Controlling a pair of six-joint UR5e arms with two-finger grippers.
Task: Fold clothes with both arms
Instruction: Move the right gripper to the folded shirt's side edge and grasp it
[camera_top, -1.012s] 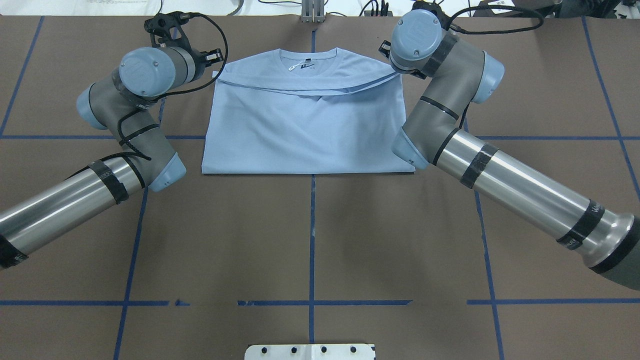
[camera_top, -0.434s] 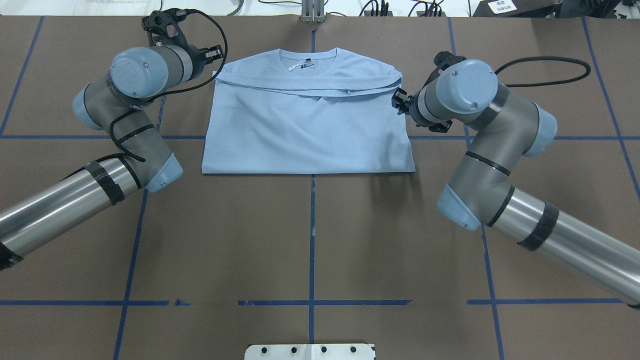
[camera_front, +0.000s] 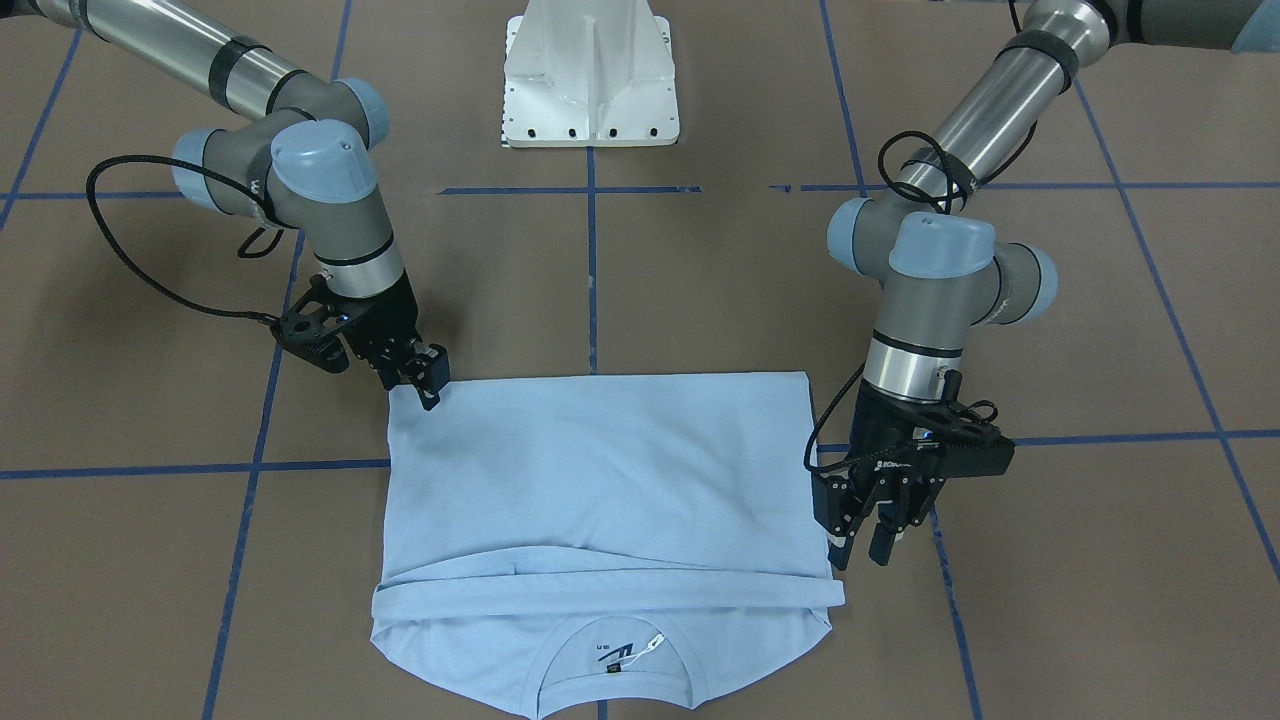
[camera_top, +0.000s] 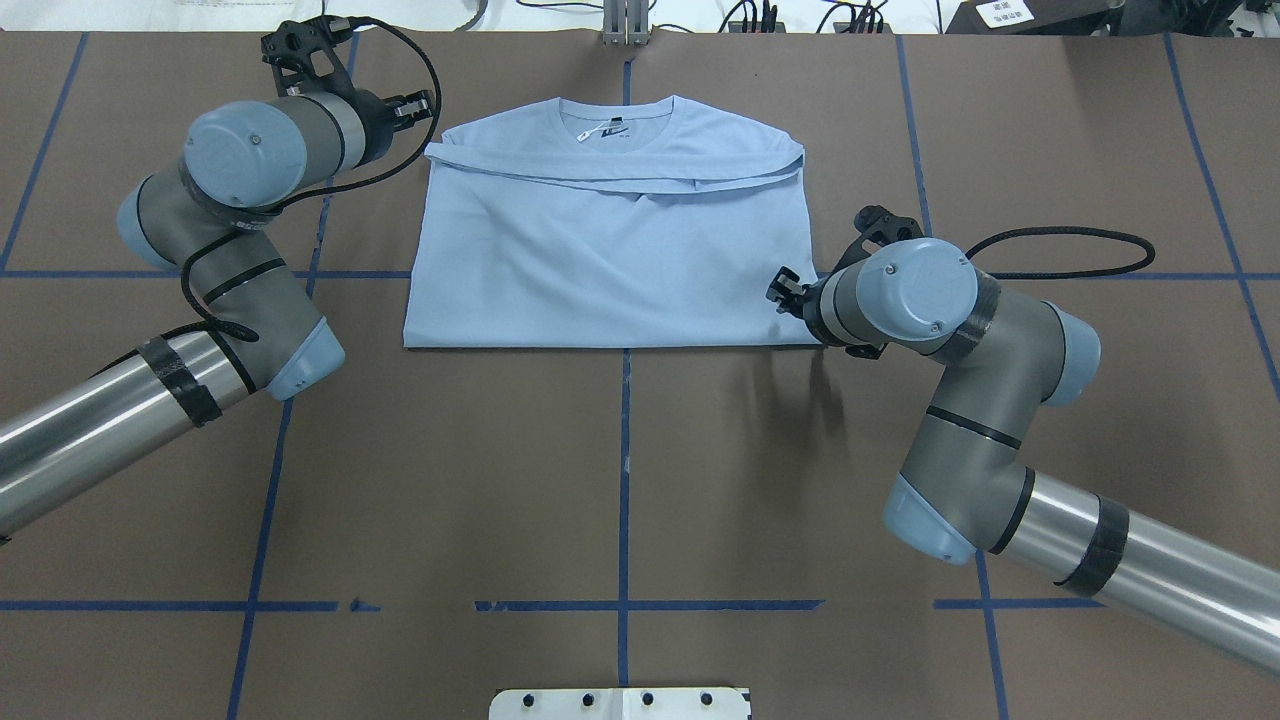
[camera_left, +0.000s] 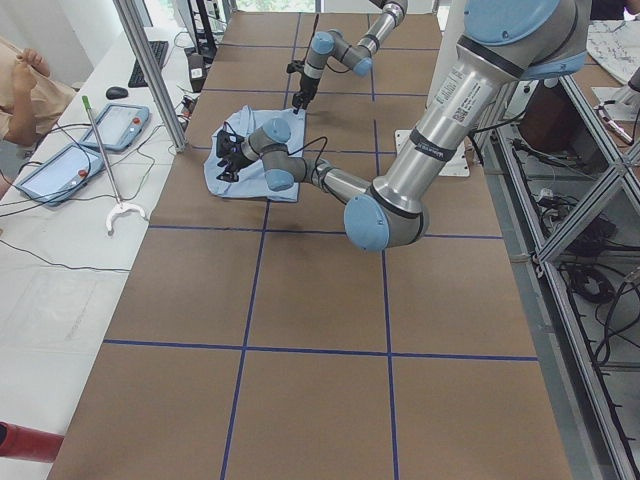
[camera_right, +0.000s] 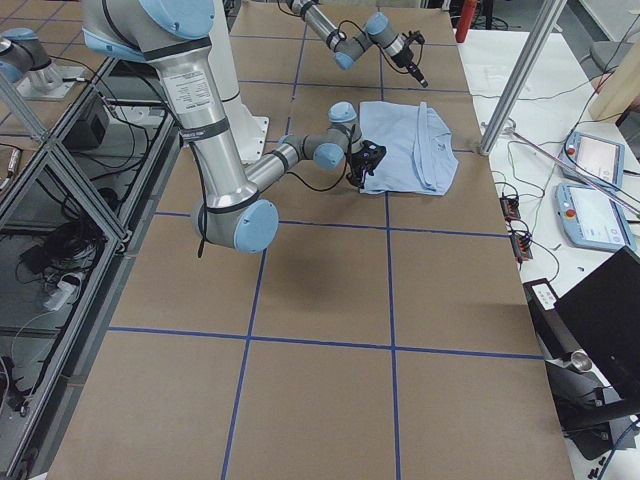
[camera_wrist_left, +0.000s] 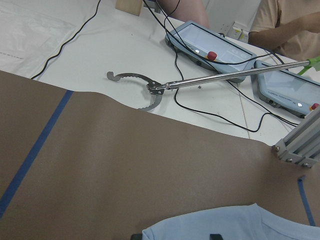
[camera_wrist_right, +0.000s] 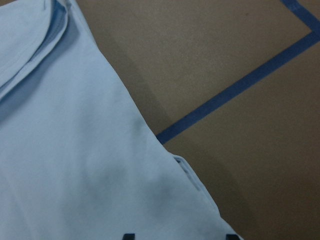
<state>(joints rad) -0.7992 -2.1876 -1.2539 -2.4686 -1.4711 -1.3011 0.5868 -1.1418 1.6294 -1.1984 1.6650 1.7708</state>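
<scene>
Grabber tool beside two teach pendants (white bench)

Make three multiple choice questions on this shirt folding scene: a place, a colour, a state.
1. At which corner of the T-shirt are the jaws of the right arm? A collar-side, robot's left. B robot-side, its right. C none.
2. The tape lines on the table are: A blue. B yellow. C white.
3. The jaws of the left arm are: A shut on the shirt. B shut on a cable. C open.
B, overhead shows them at that near corner; A, blue on brown; C, the front view shows a gap.
</scene>
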